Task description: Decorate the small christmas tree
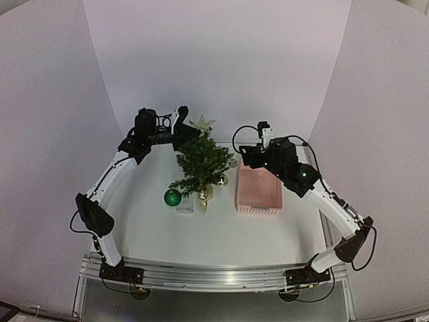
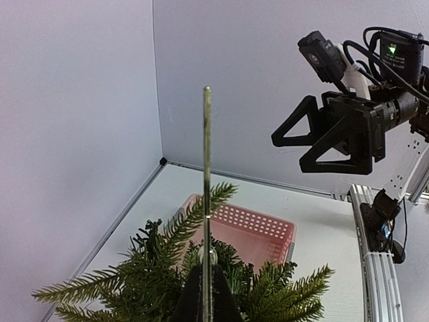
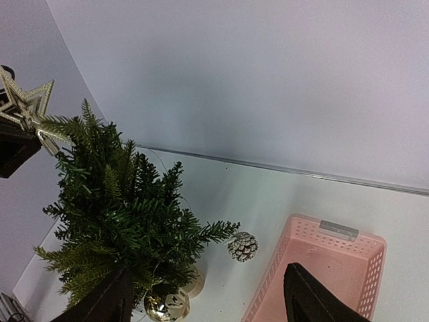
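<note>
Top external view: left arm arches up from its base, elbow out by the left edge, wrist level. The left fingers (image 1: 181, 135) are clenched on the edge of a gold star (image 1: 202, 123) at the top of the tree (image 1: 201, 164). The tree stands mid-worktop (image 1: 221, 235), a green ball (image 1: 173, 197) beside its base and a gold ball (image 1: 222, 180) to its right. Bare worktop runs to the near edge. A pink basket (image 1: 258, 210) lies just right of the tree. The right arm bends in over the basket, right fingers (image 2: 305, 141) spread, grasping nothing.
</note>
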Tool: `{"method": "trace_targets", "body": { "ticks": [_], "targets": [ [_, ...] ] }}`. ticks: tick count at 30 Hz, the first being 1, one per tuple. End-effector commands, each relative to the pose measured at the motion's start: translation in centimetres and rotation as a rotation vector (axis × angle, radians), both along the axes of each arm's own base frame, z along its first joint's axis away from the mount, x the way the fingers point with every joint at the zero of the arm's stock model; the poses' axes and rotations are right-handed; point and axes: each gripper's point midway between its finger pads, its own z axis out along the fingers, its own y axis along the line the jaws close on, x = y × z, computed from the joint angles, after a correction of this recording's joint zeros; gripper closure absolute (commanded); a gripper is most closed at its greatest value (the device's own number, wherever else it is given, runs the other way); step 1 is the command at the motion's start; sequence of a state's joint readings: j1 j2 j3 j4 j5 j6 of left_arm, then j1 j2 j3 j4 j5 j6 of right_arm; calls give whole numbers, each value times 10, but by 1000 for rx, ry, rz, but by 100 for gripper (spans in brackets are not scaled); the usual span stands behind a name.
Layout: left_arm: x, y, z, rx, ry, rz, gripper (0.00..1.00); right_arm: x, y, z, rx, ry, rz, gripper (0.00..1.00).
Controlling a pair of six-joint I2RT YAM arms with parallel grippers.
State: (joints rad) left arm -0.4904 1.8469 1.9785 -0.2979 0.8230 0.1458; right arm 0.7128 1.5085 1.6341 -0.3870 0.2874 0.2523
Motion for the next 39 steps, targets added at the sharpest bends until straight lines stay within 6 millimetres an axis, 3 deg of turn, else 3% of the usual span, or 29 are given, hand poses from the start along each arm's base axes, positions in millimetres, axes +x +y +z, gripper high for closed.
{"method": "trace_targets", "body": {
  "ticks": [1, 19, 25, 27, 30, 36, 39],
  "targets": [
    [-4, 1, -7, 16, 12, -3, 100, -7, -9, 19, 36, -33, -8, 25],
    [-6, 3, -40, 69, 64, -5, 100, -5, -7, 24, 30, -48, -5, 25],
    [-8, 2, -33, 60, 57, -14, 100, -2, -3, 24, 27, -50, 8, 25],
    [-8, 3, -29, 54, 52, -12, 95, -2, -2, 26, 27, -53, 10, 25],
    [-8, 5, -18, 37, 39, -7, 79, -2, -2, 25, 24, -53, 11, 24],
    [-8, 14, 8, 7, 10, 6, 63, -1, -1, 21, 20, -46, 12, 24],
    [-16, 20, 17, 3, 5, 2, 48, 0, 0, 18, 17, -40, 13, 24]
  ]
}}
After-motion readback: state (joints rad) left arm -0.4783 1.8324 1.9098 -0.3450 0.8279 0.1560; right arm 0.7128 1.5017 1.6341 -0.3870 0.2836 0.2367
